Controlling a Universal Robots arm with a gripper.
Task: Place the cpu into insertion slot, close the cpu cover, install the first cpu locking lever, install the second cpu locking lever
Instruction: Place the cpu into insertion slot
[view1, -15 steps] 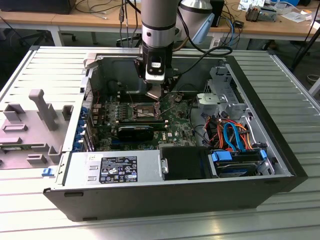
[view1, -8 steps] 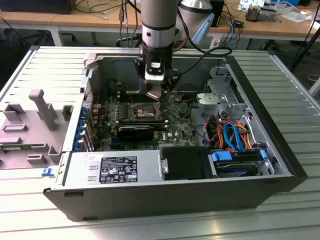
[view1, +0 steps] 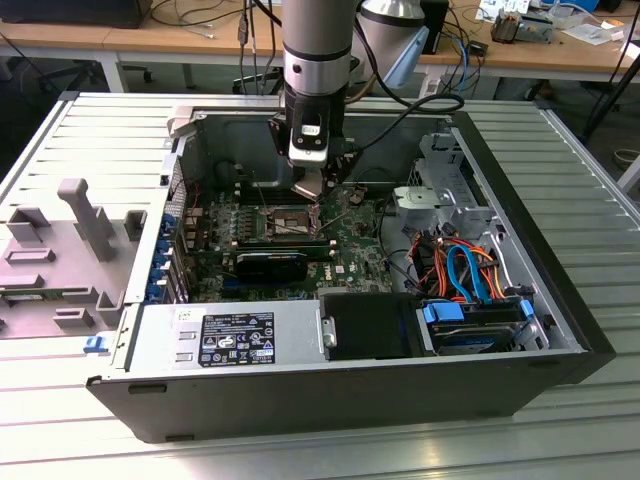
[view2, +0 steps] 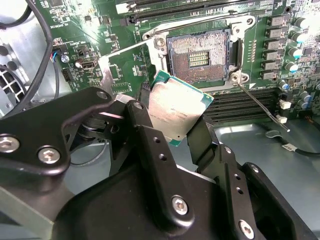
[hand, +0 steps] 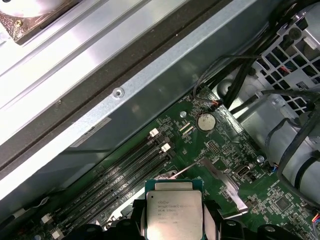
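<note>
My gripper (view2: 172, 125) is shut on the cpu (view2: 177, 107), a flat silver-topped chip with a green edge, clamped between two black fingers (view2: 140, 117). The chip hangs tilted a little above the board, just off the insertion slot (view2: 200, 55), whose dark pin field lies bare inside its silvery rim. The cpu cover (view2: 107, 75) stands swung open beside the socket. Two thin locking levers (view2: 260, 105) stick out, unlatched. In the first wrist view the cpu (hand: 174, 210) shows face-on between the fingers. In the exterior view the gripper (view1: 318, 192) hovers over the slot (view1: 285, 222).
The green board lies inside an open black computer case (view1: 560, 330). A long black block (view1: 272, 265) sits near the socket, a grey power supply (view1: 230, 335) at the front, and orange and blue cables (view1: 465, 270) at the exterior view's right. A grey fixture (view1: 60, 240) lies outside.
</note>
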